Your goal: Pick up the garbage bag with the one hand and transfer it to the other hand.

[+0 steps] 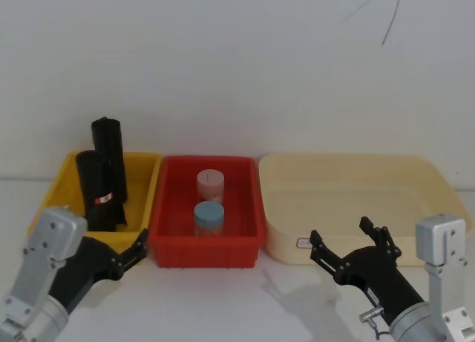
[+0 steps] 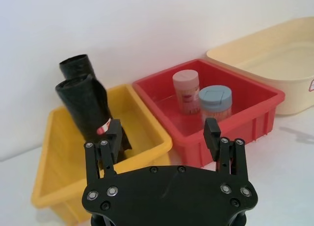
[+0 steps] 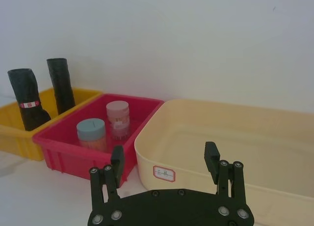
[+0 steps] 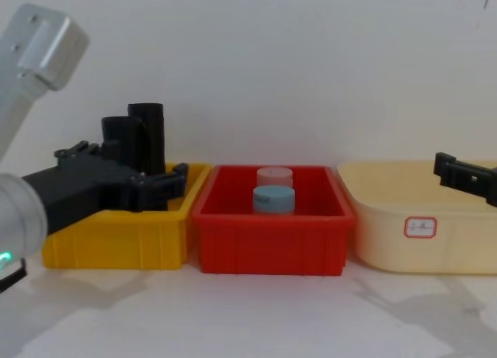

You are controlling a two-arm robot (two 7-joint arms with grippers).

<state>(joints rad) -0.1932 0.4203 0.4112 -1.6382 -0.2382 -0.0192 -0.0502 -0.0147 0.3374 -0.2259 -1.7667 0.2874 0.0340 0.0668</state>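
The garbage bag [image 1: 99,193], a black roll with a red-and-white label band, leans upright in the yellow bin [image 1: 145,180]; it also shows in the left wrist view [image 2: 90,104] and the right wrist view [image 3: 27,99]. My left gripper [image 1: 128,254] hovers open and empty just in front of the bin, short of the bag [image 4: 116,137]. Its fingers [image 2: 114,133] frame the bin's front right corner. My right gripper [image 1: 341,233] hangs open and empty in front of the cream tub, and its fingers [image 3: 211,156] point at that tub's near wall.
A plain black roll [image 1: 110,153] stands behind the labelled one. The red bin [image 1: 252,201] in the middle holds a pink jar [image 1: 210,185] and a blue-lidded jar [image 1: 209,216]. The cream tub [image 1: 415,171] sits at right. A white wall is close behind.
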